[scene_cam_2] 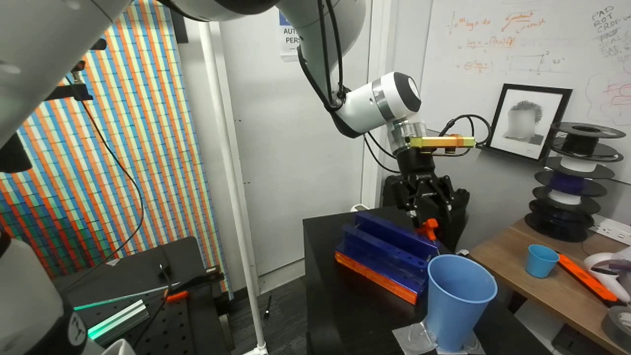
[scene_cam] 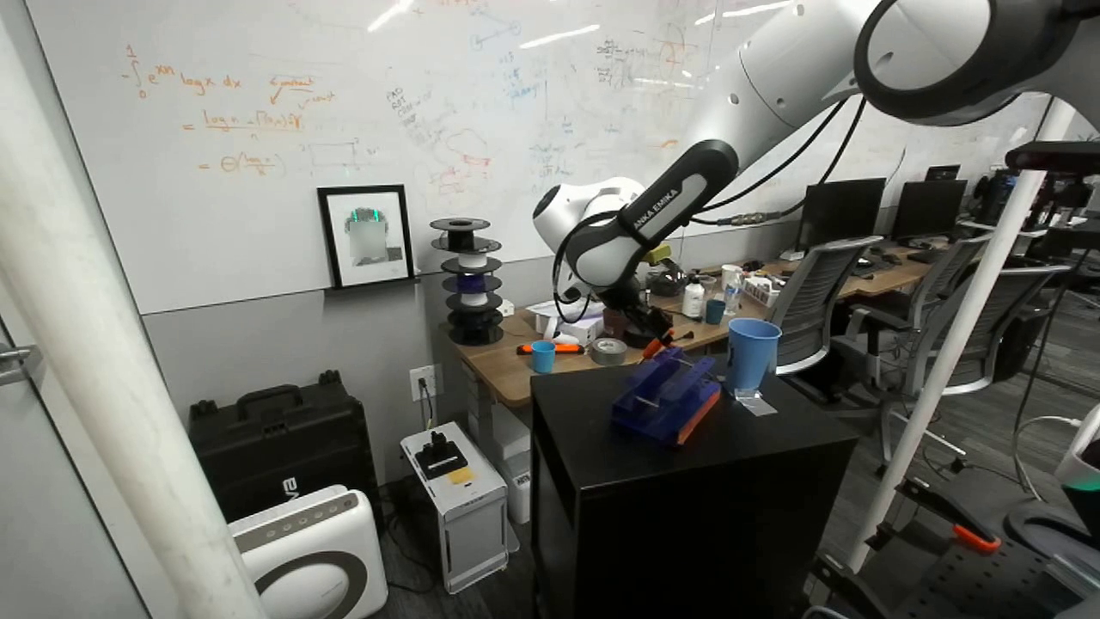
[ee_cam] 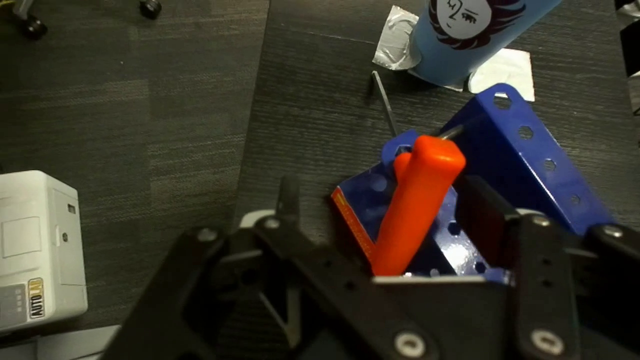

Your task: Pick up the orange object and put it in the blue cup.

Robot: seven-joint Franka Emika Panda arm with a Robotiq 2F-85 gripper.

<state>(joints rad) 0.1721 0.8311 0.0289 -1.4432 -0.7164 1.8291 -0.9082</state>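
Observation:
The orange object (ee_cam: 417,205) is a slim orange-red handle standing tilted at the dark blue block (ee_cam: 545,160). It also shows in both exterior views (scene_cam: 655,346) (scene_cam_2: 429,228). My gripper (ee_cam: 382,200) is open, with one finger on each side of the orange handle. A gap shows between the handle and the fingers; its lower end is hidden by the gripper. In an exterior view the gripper (scene_cam_2: 430,209) is above the block's far end. The tall light-blue cup (scene_cam_2: 456,305) stands upright beside the block, also in an exterior view (scene_cam: 750,357) and the wrist view (ee_cam: 445,55).
Block and cup stand on a black cabinet (scene_cam: 705,481), with silvery tape (scene_cam_2: 414,337) at the cup's base. A thin metal rod (ee_cam: 384,102) sticks out from the block. A wooden desk beyond holds a smaller blue cup (scene_cam: 542,356) and a tape roll (scene_cam: 608,351).

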